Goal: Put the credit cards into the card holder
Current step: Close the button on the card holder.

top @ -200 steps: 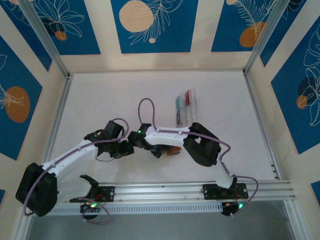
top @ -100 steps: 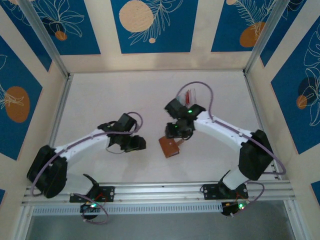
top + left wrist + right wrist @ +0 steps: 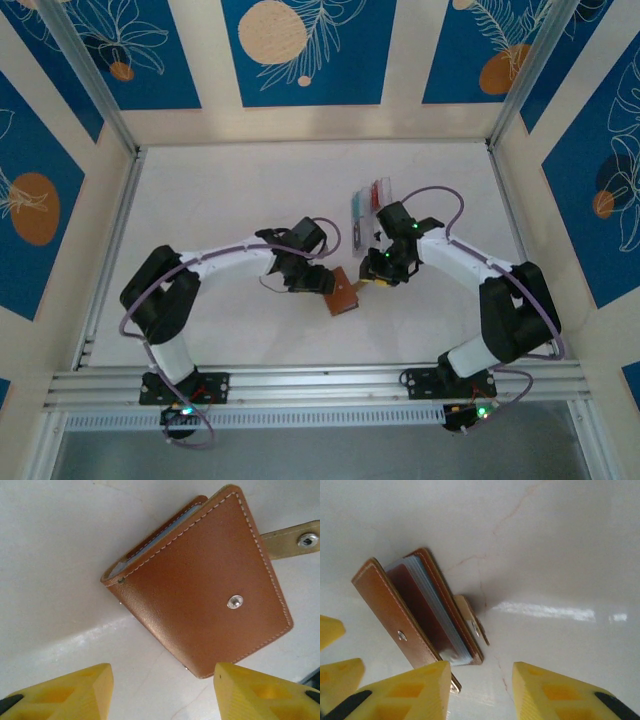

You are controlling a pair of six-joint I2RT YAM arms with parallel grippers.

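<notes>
Both arms converge on the card holder (image 3: pixel 210 595), which lies folded near the middle of the table (image 3: pixel 220 200), a little toward the near edge, where it lay half a second ago. Its snap tab (image 3: pixel 295 539) is undone and its leaves slightly agape. The left gripper (image 3: pixel 162 692), then drawn back toward the left edge, has swung in to the holder's left side, jaws apart with nothing between them. The right gripper (image 3: pixel 480 690), then nearer the clear tray (image 3: pixel 387 218), has moved across to the holder's right side, its jaws likewise apart and empty. The credit cards (image 3: pixel 371 200), red and teal, stand in the tray toward the far edge, right of centre. Judgement: no card is in hand, and the flanking pose suggests the holder will be spread or steadied first
</notes>
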